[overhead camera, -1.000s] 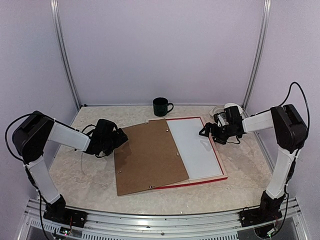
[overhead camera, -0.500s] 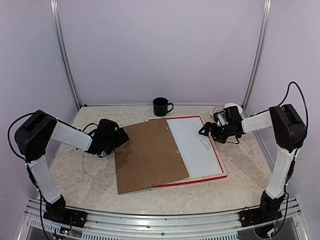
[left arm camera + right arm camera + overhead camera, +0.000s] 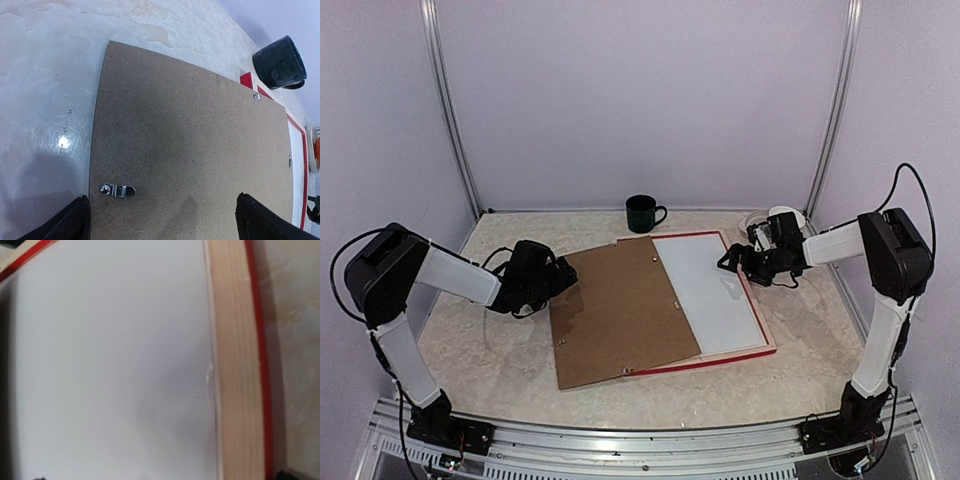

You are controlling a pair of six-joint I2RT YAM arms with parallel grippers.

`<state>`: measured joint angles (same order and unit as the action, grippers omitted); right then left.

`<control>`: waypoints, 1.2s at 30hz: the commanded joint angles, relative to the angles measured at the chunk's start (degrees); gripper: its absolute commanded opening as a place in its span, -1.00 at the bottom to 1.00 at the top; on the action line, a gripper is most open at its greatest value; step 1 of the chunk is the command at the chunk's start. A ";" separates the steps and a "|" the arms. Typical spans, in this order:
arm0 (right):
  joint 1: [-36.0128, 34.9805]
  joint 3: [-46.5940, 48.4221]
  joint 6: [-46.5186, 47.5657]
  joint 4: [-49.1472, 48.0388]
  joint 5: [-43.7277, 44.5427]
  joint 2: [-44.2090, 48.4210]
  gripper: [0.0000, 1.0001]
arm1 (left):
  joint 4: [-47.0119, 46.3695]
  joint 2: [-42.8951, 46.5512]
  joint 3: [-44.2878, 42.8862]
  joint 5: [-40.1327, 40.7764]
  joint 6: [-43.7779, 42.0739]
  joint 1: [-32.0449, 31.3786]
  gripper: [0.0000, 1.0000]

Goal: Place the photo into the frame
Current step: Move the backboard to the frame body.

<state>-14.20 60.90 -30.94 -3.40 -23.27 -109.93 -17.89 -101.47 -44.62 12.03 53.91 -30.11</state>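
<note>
The frame (image 3: 761, 312) lies face down on the table, its pale wood back (image 3: 235, 365) and red outer edge showing. A plain white sheet, the photo's back (image 3: 712, 292), fills its right part and most of the right wrist view (image 3: 110, 365); no print side shows. A brown backing board (image 3: 620, 315) lies askew over the frame's left part. My left gripper (image 3: 563, 282) is open at the board's left edge, its fingers (image 3: 70, 222) straddling the board (image 3: 190, 135). My right gripper (image 3: 728, 265) is open, low over the frame's right rail.
A dark mug (image 3: 642, 213) stands behind the frame and also shows in the left wrist view (image 3: 279, 62). A white dish (image 3: 782, 215) sits at the back right behind the right gripper. A metal turn clip (image 3: 117, 190) sits on the board near its left edge.
The brown board has barely moved, with my left gripper still at its edge. The frame has shifted slightly. The right arm has barely moved.
</note>
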 commanded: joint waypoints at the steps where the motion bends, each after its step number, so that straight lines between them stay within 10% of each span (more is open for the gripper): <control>1: -2.69 -1.31 -0.73 2.30 -4.17 -1.14 0.99 | -8.85 4.06 1.02 -8.18 0.88 -2.67 0.98; 24: -2.71 -0.74 4.27 10.13 5.10 12.09 0.98 | 1.41 11.99 4.61 2.90 2.72 -1.58 0.98; 36: -6.99 -0.77 6.71 12.22 -4.72 11.56 0.91 | 0.37 10.81 6.85 0.72 5.52 -1.97 0.97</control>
<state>-18.61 60.51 -26.17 6.50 -24.32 -96.07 -17.06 -88.73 -39.07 13.78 58.17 -32.16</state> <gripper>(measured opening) 0.962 0.989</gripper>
